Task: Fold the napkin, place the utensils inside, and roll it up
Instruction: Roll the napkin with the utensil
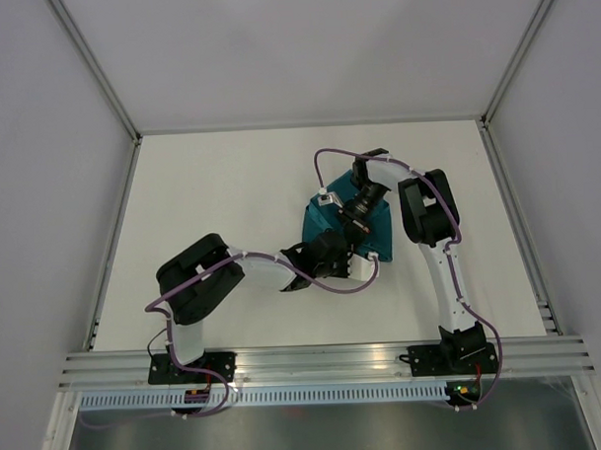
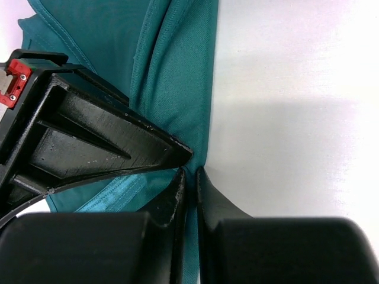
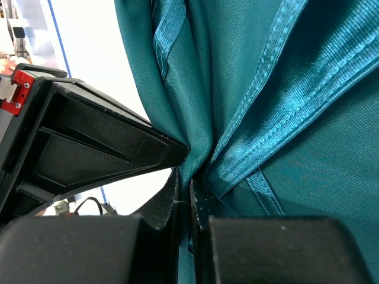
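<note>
The teal napkin (image 1: pixel 318 224) lies bunched between both grippers near the middle of the table, partly hidden by the arms. My left gripper (image 1: pixel 333 255) is shut on a fold of the napkin (image 2: pixel 177 77) near its hemmed edge. My right gripper (image 1: pixel 354 219) is shut on another fold of the napkin (image 3: pixel 237 71), with stitched hems to the right of its fingers. In each wrist view cloth runs down between the closed fingers. The knife is out of view.
The white table (image 1: pixel 210 189) is bounded by grey walls and metal rails at the sides. A purple cable (image 1: pixel 323 165) loops over the right arm. The arm bases sit at the near rail (image 1: pixel 325 360).
</note>
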Motion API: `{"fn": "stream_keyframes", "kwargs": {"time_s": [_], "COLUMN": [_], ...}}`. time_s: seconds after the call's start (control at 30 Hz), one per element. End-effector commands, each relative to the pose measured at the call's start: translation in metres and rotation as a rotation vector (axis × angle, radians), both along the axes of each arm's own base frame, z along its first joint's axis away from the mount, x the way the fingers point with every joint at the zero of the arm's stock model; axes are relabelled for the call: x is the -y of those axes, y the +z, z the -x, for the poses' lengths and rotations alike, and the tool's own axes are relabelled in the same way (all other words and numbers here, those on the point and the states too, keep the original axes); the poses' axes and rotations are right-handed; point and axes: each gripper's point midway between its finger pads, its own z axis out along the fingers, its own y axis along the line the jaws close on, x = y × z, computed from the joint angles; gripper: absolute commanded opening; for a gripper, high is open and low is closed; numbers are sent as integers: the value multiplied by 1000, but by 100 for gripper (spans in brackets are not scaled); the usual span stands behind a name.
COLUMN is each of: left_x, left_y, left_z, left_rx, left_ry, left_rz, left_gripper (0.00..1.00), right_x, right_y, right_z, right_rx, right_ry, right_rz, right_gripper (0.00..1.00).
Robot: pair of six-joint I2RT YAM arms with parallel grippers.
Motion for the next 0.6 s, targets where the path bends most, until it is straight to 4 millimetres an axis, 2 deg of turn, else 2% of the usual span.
{"fn": "stream_keyframes", "kwargs": {"time_s": [0.0, 0.07, 0.13, 0.17, 0.23, 0.27, 0.4, 0.43, 0.57], "left_x": [-4, -6, -4, -6, -3, -3, -2, -2, 4], "left_y": [-22, -26, -24, -27, -23, -24, -22, -22, -17], "left_z": [10, 15, 15, 19, 20, 23, 26, 26, 26], "left_rx": [-100, -133, -155, -179, -195, -216, -254, -263, -283], "left_ry": [-14, -20, -12, -15, -11, -14, -9, -6, -7], "left_rz": [-52, -73, -71, -82, -71, -76, -71, -71, -45], "left_gripper": [4, 2, 2, 2, 2, 2, 2, 2, 2], "right_x": [6, 6, 5, 4, 5, 4, 6, 7, 14], "right_y": [-44, -43, -41, -38, -34, -26, -3, 5, 20], "right_z": [-21, -22, -25, -28, -36, -41, -58, -63, -87], "right_rx": [147, 151, 156, 167, 191, 212, 274, 301, 353], "right_ry": [90, 88, 73, 67, 36, 22, -39, -53, -181], "right_rz": [16, 14, 13, 11, 6, -7, -33, -36, -3], "right_gripper": [10, 11, 22, 35, 45, 51, 59, 60, 61]}}
